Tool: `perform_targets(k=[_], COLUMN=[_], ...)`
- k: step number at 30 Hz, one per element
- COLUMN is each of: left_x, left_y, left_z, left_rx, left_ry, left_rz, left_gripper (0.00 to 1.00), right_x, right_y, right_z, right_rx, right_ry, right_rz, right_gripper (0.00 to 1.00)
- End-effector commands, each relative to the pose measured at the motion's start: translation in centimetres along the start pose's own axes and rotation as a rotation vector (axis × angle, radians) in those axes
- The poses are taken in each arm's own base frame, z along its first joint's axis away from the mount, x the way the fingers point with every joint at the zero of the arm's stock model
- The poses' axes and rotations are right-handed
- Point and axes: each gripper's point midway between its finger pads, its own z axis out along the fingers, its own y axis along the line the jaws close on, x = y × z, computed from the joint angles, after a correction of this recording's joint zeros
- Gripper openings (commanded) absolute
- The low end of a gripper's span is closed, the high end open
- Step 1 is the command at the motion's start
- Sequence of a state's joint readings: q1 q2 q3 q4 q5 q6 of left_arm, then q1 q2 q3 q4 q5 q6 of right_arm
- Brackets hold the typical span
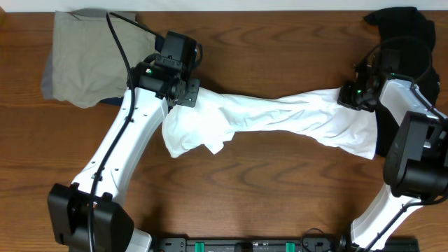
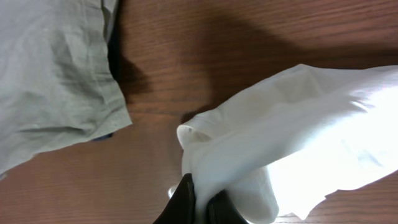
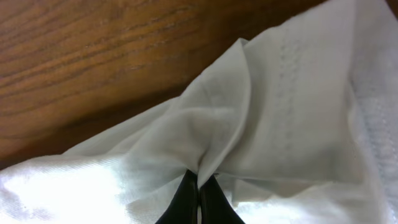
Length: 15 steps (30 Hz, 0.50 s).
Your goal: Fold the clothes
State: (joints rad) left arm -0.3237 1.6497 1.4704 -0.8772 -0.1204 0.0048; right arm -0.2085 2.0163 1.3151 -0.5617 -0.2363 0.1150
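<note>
White T-shirt [image 1: 280, 119] is pinched by left hand [image 2: 199, 202] and right hand [image 3: 199, 190] (khaki garment [image 1: 84, 56] nearby).

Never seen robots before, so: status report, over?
Left gripper shut on white soft cotton T-shirt; right gripper likewise. Shirt stretched between them, unfolded. Khaki-tan folded garment lies apart.

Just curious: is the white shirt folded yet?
Not folded: the shirt is stretched, bunched and twisted, between the left claw and right claw.

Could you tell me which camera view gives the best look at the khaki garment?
The overhead view shows nearly the whole khaki garment. The left wrist view catches only one wrinkled corner; the right wrist view shows none of it.
</note>
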Motion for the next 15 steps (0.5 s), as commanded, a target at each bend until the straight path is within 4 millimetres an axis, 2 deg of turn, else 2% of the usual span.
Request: perform_targets(k=[1, 5, 10, 15], left_x=[-0.6, -2.1, -3.6, -4.4], left_y=[1.8, 3.4, 5.6, 6.8], left_z=[-0.5, -3.0, -7.7, -11.9], left_rx=[-0.075, -0.092, -0.108, -0.114], left_ry=[-0.029, -0.117, -0.249, -0.378], left_rz=[0.002, -0.039, -0.100, -0.135], left_gripper=[0.06, 0.06, 0.06, 0.06], right_x=[-3.6, -6.3, -7.5, -6.9], right_y=[1.0, 1.6, 1.1, 0.2], right_z=[-4.5, -11.3, -19.2, -23.3], right_rx=[-0.025, -0.026, -0.014, 0.003], right_ry=[-0.123, -0.247, -0.386, -0.456], right_rz=[0.003, 0.000, 0.015, 0.036], right_gripper=[0.01, 0.01, 0.01, 0.01])
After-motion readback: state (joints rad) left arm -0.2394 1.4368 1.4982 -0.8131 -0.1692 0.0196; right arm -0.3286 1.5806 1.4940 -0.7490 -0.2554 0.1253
